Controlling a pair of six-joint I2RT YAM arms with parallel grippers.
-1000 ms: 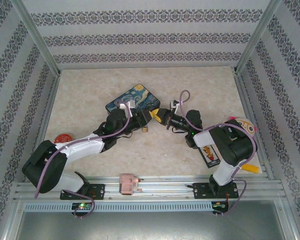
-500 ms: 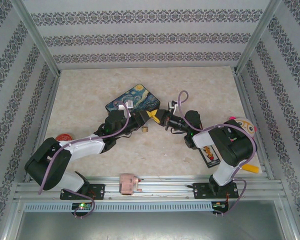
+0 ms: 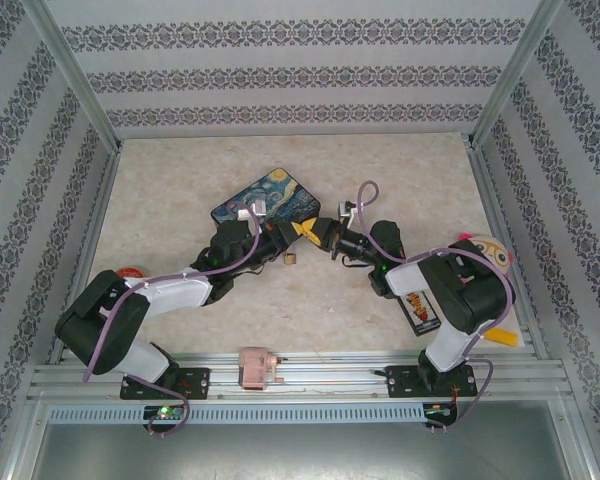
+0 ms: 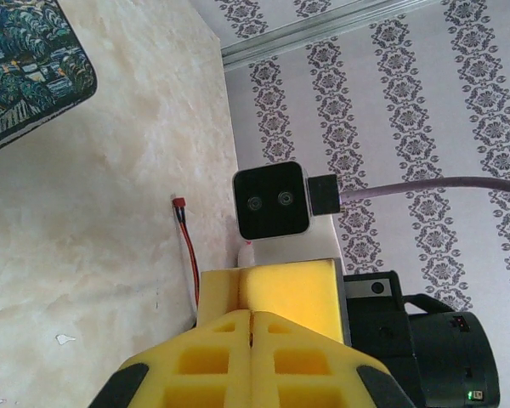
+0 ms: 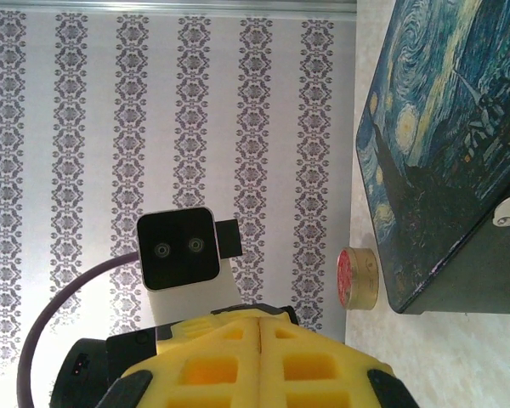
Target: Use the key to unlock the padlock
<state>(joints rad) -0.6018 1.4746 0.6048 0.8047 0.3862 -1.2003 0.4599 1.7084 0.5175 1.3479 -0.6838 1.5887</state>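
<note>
The small brass padlock (image 3: 291,258) lies on the table, just below the two gripper tips. My left gripper (image 3: 286,236) (image 4: 252,316) and right gripper (image 3: 311,232) (image 5: 262,321) meet tip to tip above it, both with their yellow fingers pressed together. In the left wrist view a thin dark sliver sits in the seam of my left fingers (image 4: 225,357); it looks like the key (image 4: 252,338), most of it hidden. The right gripper's yellow pads (image 4: 293,293) stand right against my left tips. Nothing shows in the right gripper's seam.
The dark blue starry-night box (image 3: 265,198) (image 5: 442,144) lies just behind the grippers. A red-lidded gold tin (image 3: 130,272) (image 5: 358,277) sits at the left wall. A red-black wire (image 4: 188,255) lies on the table. A painted figure (image 3: 485,255) and black packet (image 3: 418,305) lie at right; a pink block (image 3: 257,367) rests on the front rail.
The left gripper's fingers have closed, and the two grippers still meet tip to tip. The left arm's elbow has shifted right. The padlock has not moved.
</note>
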